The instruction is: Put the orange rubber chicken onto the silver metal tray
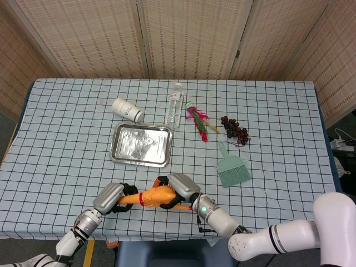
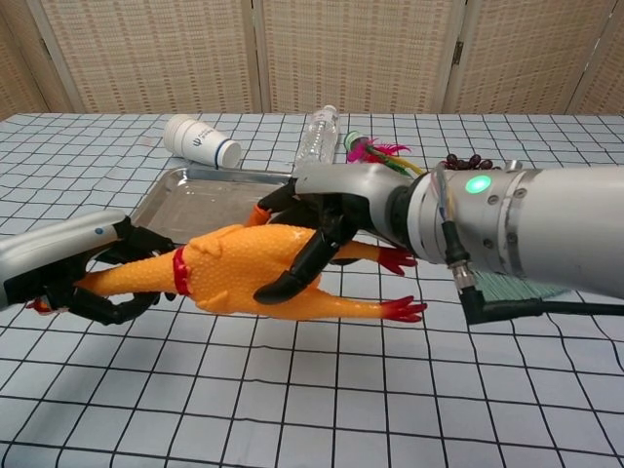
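Orange rubber chicken point(image 2: 249, 273) held by both hands, near the front edge of the surface point(image 1: 67, 144).

Right hand point(image 2: 322, 219) wrapped over the chicken's fat body, dark fingers point(image 2: 292, 271) curled down its side. Left hand point(image 2: 93, 278) closed around the thin neck end. Silver metal tray point(image 1: 141, 145) just behind both hands, not touching them. Open checked cloth to the left of the tray. Green brush point(image 1: 232, 169) off past the right hand.
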Robot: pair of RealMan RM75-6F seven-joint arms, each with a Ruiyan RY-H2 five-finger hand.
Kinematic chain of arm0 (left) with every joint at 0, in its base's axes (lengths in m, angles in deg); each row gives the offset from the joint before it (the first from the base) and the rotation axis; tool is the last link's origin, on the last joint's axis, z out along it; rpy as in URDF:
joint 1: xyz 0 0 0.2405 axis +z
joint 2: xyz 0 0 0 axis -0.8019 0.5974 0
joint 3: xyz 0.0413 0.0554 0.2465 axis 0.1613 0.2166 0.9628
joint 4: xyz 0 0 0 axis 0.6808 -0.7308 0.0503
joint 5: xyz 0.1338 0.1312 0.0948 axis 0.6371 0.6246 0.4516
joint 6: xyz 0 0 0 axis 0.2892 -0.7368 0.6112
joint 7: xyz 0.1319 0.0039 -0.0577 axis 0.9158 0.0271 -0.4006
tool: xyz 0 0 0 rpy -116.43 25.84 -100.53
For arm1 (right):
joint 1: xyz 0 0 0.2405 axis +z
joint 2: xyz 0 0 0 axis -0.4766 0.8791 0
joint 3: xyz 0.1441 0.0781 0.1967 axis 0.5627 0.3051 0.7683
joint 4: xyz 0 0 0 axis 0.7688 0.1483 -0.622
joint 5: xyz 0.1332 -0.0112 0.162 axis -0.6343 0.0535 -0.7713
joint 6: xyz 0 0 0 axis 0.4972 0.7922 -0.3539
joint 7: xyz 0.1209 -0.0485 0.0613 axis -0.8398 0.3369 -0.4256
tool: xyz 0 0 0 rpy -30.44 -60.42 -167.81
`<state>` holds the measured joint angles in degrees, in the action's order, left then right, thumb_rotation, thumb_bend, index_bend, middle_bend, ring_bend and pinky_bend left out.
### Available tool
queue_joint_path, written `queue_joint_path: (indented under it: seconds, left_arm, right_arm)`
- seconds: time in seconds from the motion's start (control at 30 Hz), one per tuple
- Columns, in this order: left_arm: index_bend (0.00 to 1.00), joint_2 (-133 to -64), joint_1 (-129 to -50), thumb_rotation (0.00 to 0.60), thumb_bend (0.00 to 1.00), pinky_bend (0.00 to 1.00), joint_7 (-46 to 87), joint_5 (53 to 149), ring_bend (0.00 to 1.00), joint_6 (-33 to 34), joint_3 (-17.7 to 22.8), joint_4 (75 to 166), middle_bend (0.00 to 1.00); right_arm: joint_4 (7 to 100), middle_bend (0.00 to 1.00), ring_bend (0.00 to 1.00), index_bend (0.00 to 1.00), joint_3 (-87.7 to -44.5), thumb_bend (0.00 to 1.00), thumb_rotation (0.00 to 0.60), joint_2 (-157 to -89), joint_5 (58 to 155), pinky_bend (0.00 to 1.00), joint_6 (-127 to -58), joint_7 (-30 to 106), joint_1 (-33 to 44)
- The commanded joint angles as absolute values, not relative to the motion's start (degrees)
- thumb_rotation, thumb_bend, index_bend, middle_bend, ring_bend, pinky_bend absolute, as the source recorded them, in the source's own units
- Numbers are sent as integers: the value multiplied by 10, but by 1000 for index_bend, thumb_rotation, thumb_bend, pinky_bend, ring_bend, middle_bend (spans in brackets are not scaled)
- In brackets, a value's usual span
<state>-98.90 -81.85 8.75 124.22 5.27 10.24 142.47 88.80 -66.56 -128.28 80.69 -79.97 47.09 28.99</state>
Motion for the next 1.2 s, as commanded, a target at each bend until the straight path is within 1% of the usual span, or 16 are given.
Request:
queue_joint_path:
  seconds: [0.03,0.1,0.13,0.2,0.27,0.3,0.33,0.37,0.4,0.47,0.77,0.93,1.07,1.13,1.17,1.2]
  left_arm:
    - [898,-990,-819,600,714,444,88,1241,461,53,102,1424,689]
    - [898,-991,-820,600,714,444,87,1240,461,54,101,1423,689]
    - [898,-991,-821,600,714,444,87,1239,461,54,99,1422,689]
    - [898,-989,-821,600,713,444,85,1239,461,52,98,1425,689]
    - [898,-988,-822,600,714,444,83,1237,461,52,95,1424,689]
    - [898,-986,-822,600,715,444,82,1236,461,51,95,1426,689]
    - [897,-986,-822,600,715,444,82,1234,461,52,93,1424,689]
    - [897,-985,-822,600,715,444,81,1233,461,52,93,1425,689]
    - [897,-984,-822,600,714,444,79,1233,461,51,93,1426,689]
    - [898,-982,-822,600,714,444,75,1232,461,51,92,1425,689]
    - [898,-977,-823,600,716,444,62,1232,461,53,91,1422,689]
    - [898,-978,-825,600,715,444,70,1232,461,54,92,1428,689]
    - [898,-979,-825,600,715,443,70,1231,462,57,95,1426,689]
    - [898,-979,-825,600,716,443,70,1231,462,57,96,1426,689]
    - [898,-979,-825,600,716,443,69,1232,461,57,96,1425,689]
    - [898,-980,-826,600,716,444,71,1231,461,58,96,1425,689]
  right_arm:
    - [889,806,985,1000,-669,481,600,-1281,820,1000,-799,469,282]
    - [893,806,960,995,-674,481,600,-1278,819,1000,-797,476,282]
    - [897,802,908,958,-675,474,600,-1275,815,990,-793,477,282]
    - [907,687,707,732,-680,420,600,-1261,810,856,-776,482,285]
    - [911,370,369,283,-685,326,600,-1249,810,546,-761,487,289]
    - [914,252,249,153,-686,302,600,-1241,809,437,-748,488,292]
    - [915,206,201,113,-687,291,600,-1235,809,389,-740,487,294]
    - [915,97,90,28,-686,260,600,-1229,810,249,-732,485,295]
    - [915,38,35,1,-685,235,600,-1223,813,145,-724,479,294]
    - [914,0,0,0,-683,184,600,-1214,820,6,-715,470,292]
    - [910,0,0,0,-674,149,600,-1200,856,0,-706,432,274]
    - [901,0,0,0,-672,149,600,-1214,871,0,-709,417,267]
    - [894,1,0,13,-663,149,600,-1238,892,6,-741,400,251]
    - [890,72,37,111,-658,149,600,-1252,900,87,-763,394,241]
    - [888,186,136,239,-657,149,600,-1259,905,226,-776,395,237]
    - [888,261,210,314,-657,149,600,-1265,909,312,-785,396,234]
